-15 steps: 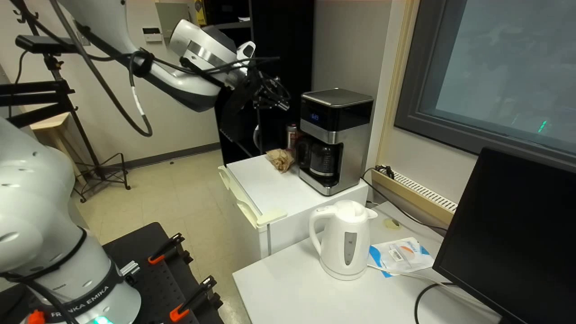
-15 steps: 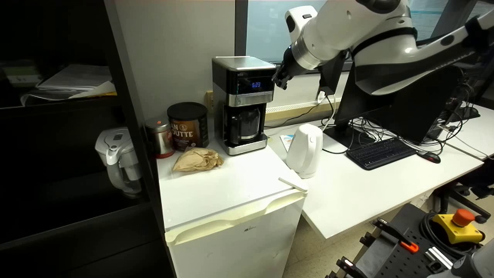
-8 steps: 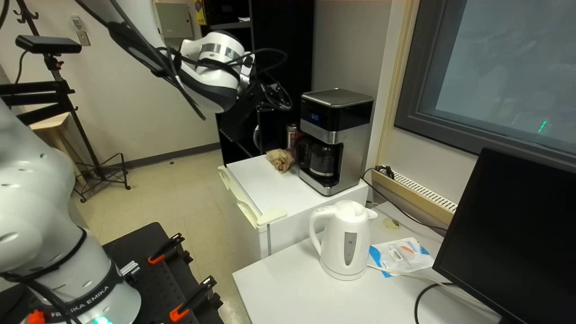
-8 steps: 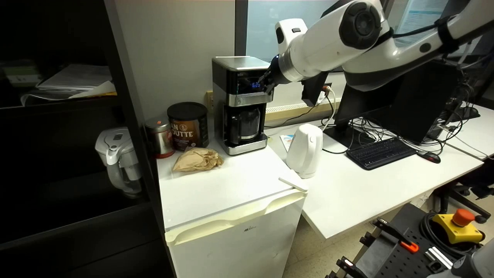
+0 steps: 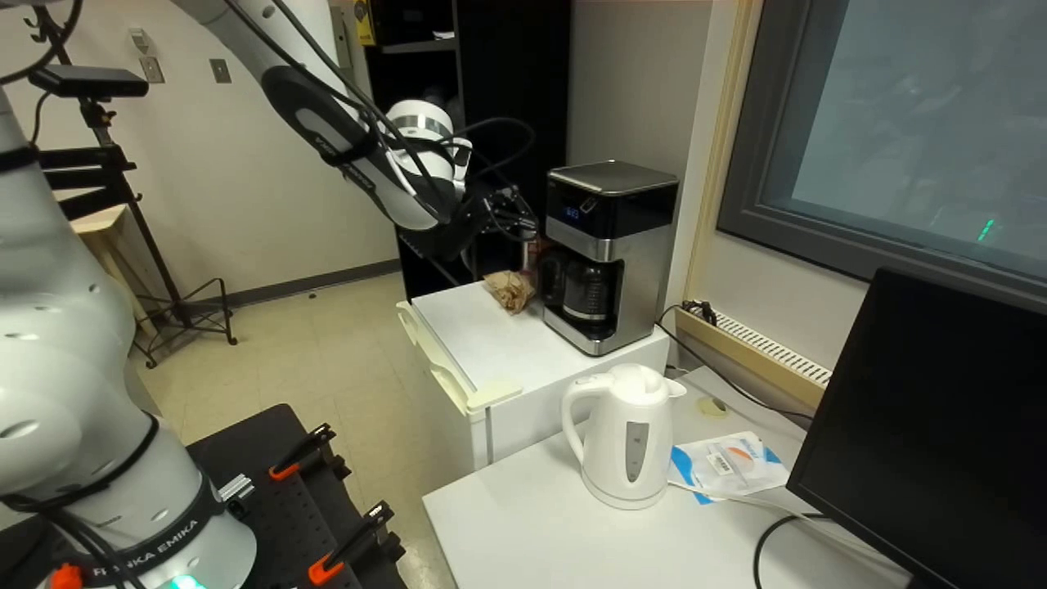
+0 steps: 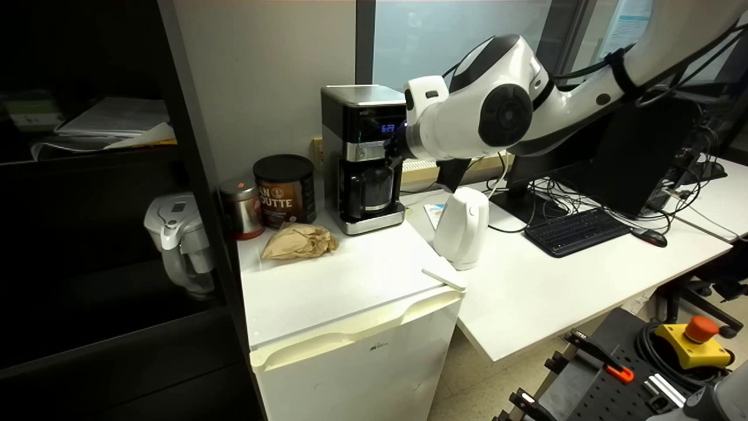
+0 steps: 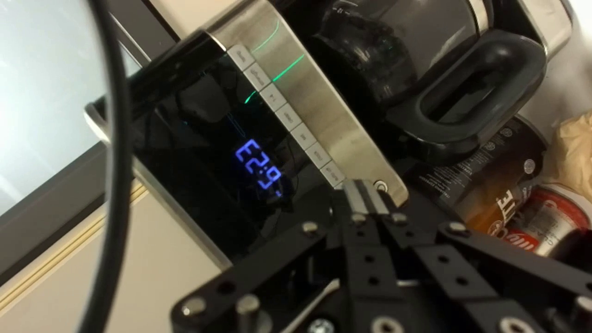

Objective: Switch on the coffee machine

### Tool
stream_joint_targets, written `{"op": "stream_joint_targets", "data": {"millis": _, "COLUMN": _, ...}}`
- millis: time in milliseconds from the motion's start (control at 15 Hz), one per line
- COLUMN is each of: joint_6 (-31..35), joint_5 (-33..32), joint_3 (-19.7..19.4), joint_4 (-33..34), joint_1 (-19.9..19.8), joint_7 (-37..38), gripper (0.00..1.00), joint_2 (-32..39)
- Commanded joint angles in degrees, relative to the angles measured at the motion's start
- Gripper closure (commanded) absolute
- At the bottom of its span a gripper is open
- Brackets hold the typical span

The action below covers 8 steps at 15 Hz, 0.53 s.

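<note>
Wrist view shows the tool (image 7: 365, 196), narrow and holding nothing, near the round button (image 7: 380, 186) on the coffee machine (image 7: 208, 171), so reaching seems nearly done and pressing remains

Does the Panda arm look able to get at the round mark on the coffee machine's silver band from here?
Probably yes: in the wrist view the closed gripper points at the coffee machine, its tips appearing right beside the round mark, with nothing visible between them. Contact can't be judged.
</note>
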Motion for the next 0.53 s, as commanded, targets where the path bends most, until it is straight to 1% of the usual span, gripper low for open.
{"op": "stream_joint_targets", "data": {"millis": 0, "joint_6": -4.2, "joint_5": -4.2, "joint_3": 0.7, "joint_4": 2.6, "joint_1": 0.8, "joint_7": 4.5, "gripper": 0.99, "joint_2": 4.8}}
{"op": "stream_joint_targets", "data": {"millis": 67, "joint_6": -5.0, "joint_5": -4.7, "joint_3": 0.9, "joint_4": 2.9, "joint_1": 1.0, "joint_7": 5.2, "gripper": 0.99, "joint_2": 5.7}}
{"op": "stream_joint_targets", "data": {"millis": 133, "joint_6": -5.0, "joint_5": -5.0, "joint_3": -4.7, "joint_4": 3.5, "joint_1": 6.8, "joint_7": 6.2, "gripper": 0.99, "joint_2": 6.1}}
{"op": "stream_joint_targets", "data": {"millis": 467, "joint_6": -5.9, "joint_5": -5.8, "joint_3": -7.9, "joint_4": 6.3, "joint_1": 11.5, "joint_7": 9.2, "gripper": 0.99, "joint_2": 8.2}}
